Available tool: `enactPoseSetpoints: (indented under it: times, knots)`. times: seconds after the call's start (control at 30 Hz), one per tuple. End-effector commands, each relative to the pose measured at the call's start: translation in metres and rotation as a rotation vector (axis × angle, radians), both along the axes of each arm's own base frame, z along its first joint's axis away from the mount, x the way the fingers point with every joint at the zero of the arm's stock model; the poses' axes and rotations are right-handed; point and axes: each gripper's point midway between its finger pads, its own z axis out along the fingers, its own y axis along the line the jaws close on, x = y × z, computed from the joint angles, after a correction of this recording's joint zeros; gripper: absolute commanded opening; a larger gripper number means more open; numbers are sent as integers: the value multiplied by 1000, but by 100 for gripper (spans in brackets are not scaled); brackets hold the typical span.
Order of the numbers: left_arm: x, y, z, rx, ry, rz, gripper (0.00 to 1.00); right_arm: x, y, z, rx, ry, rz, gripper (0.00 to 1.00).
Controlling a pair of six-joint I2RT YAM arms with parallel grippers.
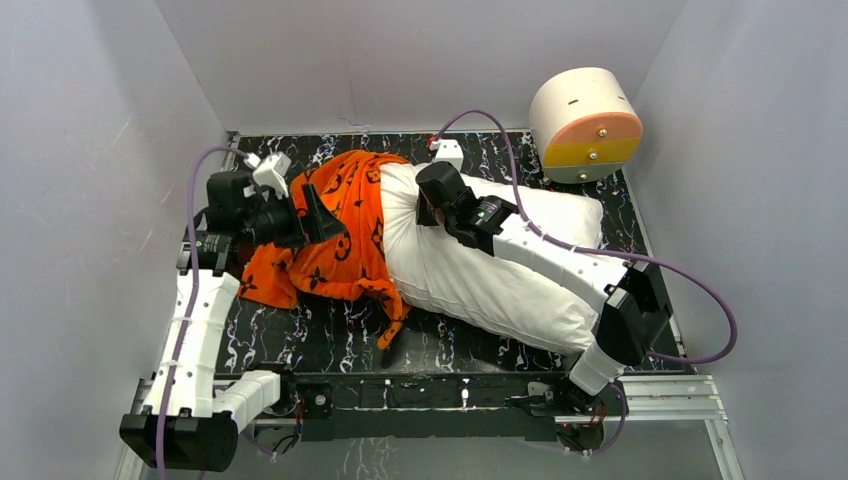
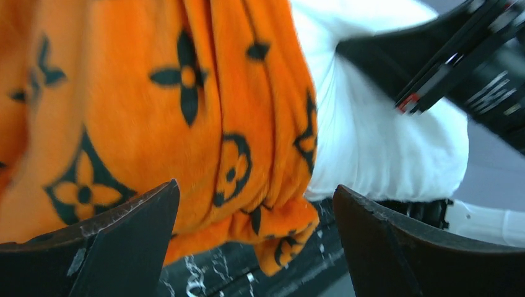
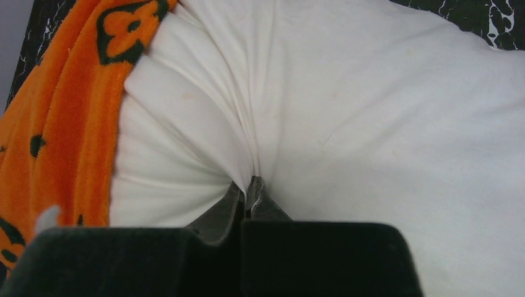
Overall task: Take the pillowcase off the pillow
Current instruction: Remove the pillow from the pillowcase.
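The orange pillowcase (image 1: 345,235) with dark brown motifs is bunched over the left end of the white pillow (image 1: 500,270), which lies across the dark marbled table. My left gripper (image 1: 318,215) hovers over the bunched cover, open, with nothing between its fingers. In the left wrist view the pillowcase (image 2: 173,111) fills the frame beyond the spread fingers (image 2: 124,241), and the pillow (image 2: 377,142) shows bare to the right. My right gripper (image 3: 249,184) is shut, pinching a fold of the pillow (image 3: 371,124) near the pillowcase edge (image 3: 68,148). In the top view that right gripper (image 1: 430,205) presses on the pillow's upper left part.
A round cream box (image 1: 585,125) with an orange and yellow front stands at the back right corner. Purple cables (image 1: 700,300) loop from both arms. Grey walls close in the table (image 1: 330,340) on three sides.
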Motion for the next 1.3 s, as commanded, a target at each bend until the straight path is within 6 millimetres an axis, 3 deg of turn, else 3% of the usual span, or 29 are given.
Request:
enactPoseSetpoints:
  times: [0.0,0.07,0.17,0.33,0.5,0.57,0.67,0.77,0.87,0.97,1.13,1.2,1.27]
  knots:
    - [-39,-24,-39,-166,219,-58,94,19,-14,15,27,-33,-102,0]
    - [-52,-34,-56,-256,304,-60,94,17,-13,12,31,-22,-92,0]
    - [-64,-51,-66,-401,341,-83,95,15,-12,9,30,-16,-82,0]
    - [-56,-50,-78,-388,349,-3,96,9,-11,6,59,-5,-69,0]
    - [-54,-72,-100,-299,364,-10,92,7,-13,9,71,-10,-65,0]
    - [-49,-79,-103,-245,349,-20,85,6,-14,10,70,-12,-61,0]
    - [-45,-82,-112,-196,362,-27,58,5,-20,10,60,-18,-75,0]
    - [-39,-60,-117,-92,316,73,24,5,-31,8,28,-34,-98,0]
    - [-36,-26,-115,47,261,196,0,3,-44,7,-11,-47,-107,0]
    - [-31,15,-114,220,213,342,0,-1,-54,7,-15,-78,-95,0]
    - [-38,94,-108,507,164,650,0,-17,-51,1,-34,-134,72,0]
    - [-38,112,-95,554,107,723,0,-24,-50,-5,-64,-138,140,0]
    - [-32,112,-84,544,50,723,0,-29,-49,-9,-96,-146,203,0]
